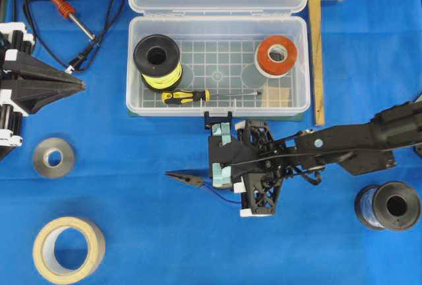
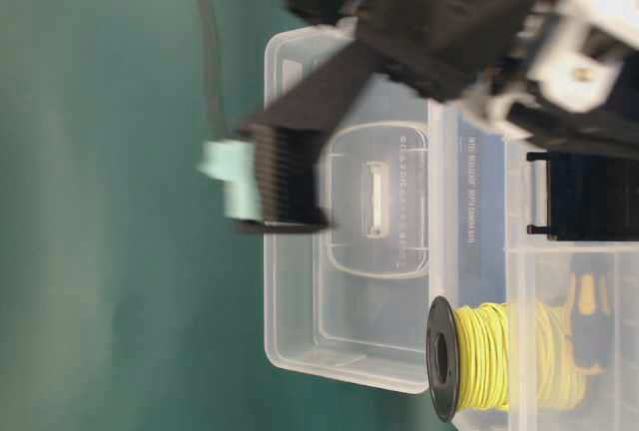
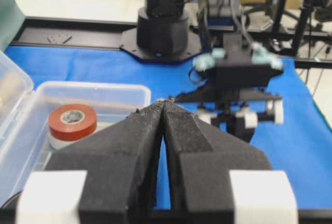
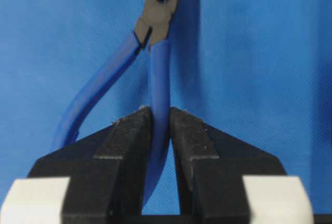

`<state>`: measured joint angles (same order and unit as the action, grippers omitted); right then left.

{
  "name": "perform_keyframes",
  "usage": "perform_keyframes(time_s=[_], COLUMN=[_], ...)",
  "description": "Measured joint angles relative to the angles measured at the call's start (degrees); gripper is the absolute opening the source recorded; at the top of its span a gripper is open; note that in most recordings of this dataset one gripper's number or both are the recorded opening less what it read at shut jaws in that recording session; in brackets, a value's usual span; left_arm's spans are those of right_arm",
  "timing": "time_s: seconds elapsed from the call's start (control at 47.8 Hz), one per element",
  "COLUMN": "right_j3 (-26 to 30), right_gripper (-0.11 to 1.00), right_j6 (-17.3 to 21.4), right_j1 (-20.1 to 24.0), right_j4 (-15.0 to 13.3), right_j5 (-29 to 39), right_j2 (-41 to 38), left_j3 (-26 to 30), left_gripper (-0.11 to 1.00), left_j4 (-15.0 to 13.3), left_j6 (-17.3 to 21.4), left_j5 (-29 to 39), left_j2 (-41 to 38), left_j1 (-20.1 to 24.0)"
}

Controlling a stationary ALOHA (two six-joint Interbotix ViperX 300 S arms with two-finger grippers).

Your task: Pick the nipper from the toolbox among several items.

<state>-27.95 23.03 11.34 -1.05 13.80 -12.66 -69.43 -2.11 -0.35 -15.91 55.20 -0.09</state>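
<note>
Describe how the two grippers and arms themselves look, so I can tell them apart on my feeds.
Both look alike: the left gripper and right gripper have black, wedge-shaped foam-textured fingers with white blocks at their bases. The right arm is black, with open lattice framing, pale teal tape patches and thin cables near the wrist.

A blue cloth covers the worktop [image 1: 132,186]. The toolbox [image 1: 218,67] sits at twelve o'clock, lid open. At eleven o'clock lies a red-handled soldering iron [image 1: 64,6] amid its black cord. A wooden mallet [image 1: 320,41] lies at one o'clock, just beside the toolbox. A grey tape roll [image 1: 53,158] rests at nine o'clock, a beige tape roll [image 1: 68,249] at seven o'clock, and a dark wire spool [image 1: 389,206] at four o'clock.
</note>
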Motion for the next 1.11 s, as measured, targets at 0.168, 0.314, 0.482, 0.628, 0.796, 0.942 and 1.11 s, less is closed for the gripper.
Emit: perform_keyframes(time_s=[0.168,0.314,0.482,0.628,0.796,0.942,1.11], right_j3=[0.0,0.0,0.09,-0.09,-2.29,-7.65,-17.14], right_gripper=[0.13,0.26,0.76,0.77,0.78,0.78,0.78], right_j6=[1.05,1.05,0.97,0.97,0.97,0.97,0.97], right_j1=[0.0,0.0,-0.35,-1.05,-1.23,-2.46,-5.27], right_j4=[0.0,0.0,-0.62,-3.34,-7.65,-10.55,-11.07], right_j5=[0.0,0.18,2.81,4.48,5.36,5.36,0.97], right_j2=[-2.02,-2.02,-0.7,6.59,16.52,26.02,37.88], left_j3=[-0.09,-0.09,-0.26,-0.26,-0.26,-0.26,-0.53], left_gripper=[0.0,0.0,0.0,0.0,0.0,0.0,0.0], left_j4=[0.0,0.0,0.0,0.0,0.0,0.09,0.0], left_j6=[-0.35,-0.35,-0.35,-0.44,-0.44,-0.44,-0.44], left_j5=[0.0,0.0,0.09,0.88,1.23,1.32,1.49], left_j2=[0.0,0.0,0.0,0.09,0.18,0.18,0.18], left_j1=[0.09,0.0,0.09,0.09,0.0,0.09,0.09])
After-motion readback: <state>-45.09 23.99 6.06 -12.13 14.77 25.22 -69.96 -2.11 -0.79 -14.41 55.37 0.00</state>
